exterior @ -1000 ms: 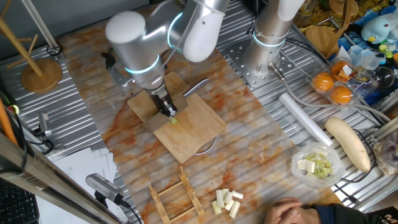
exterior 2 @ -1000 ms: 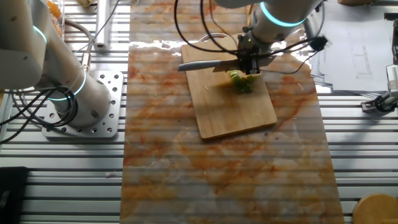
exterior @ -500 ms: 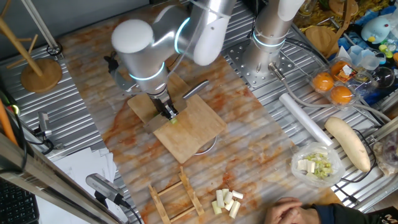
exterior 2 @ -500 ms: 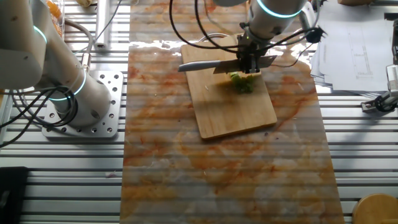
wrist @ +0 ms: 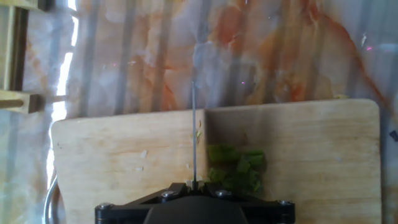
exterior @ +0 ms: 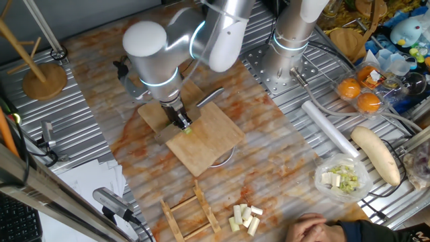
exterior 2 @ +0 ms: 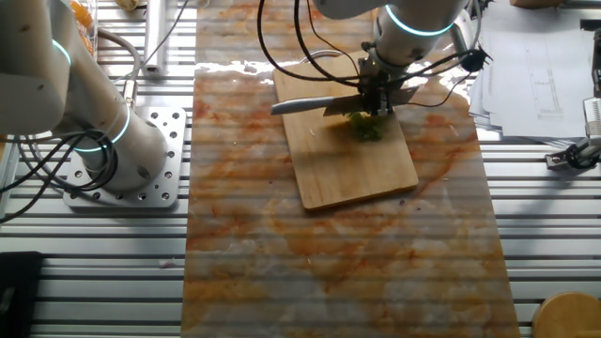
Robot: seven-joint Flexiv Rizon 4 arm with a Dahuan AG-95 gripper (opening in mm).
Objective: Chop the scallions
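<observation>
Lying beside the knife (wrist: 193,134), scallions (wrist: 237,168): seemingly several bright green bits.

The cutting board (exterior 2: 352,164) lies open beyond the scallions (exterior 2: 364,125), with only the knife (exterior 2: 324,104) above.

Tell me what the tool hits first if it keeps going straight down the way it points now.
Likely the cutting board. The tool points down at it, holding a knife whose blade lies just beside the scallions. In the hand view the blade edge sits left of the green bits, so it may miss them; depth is unclear.
</observation>
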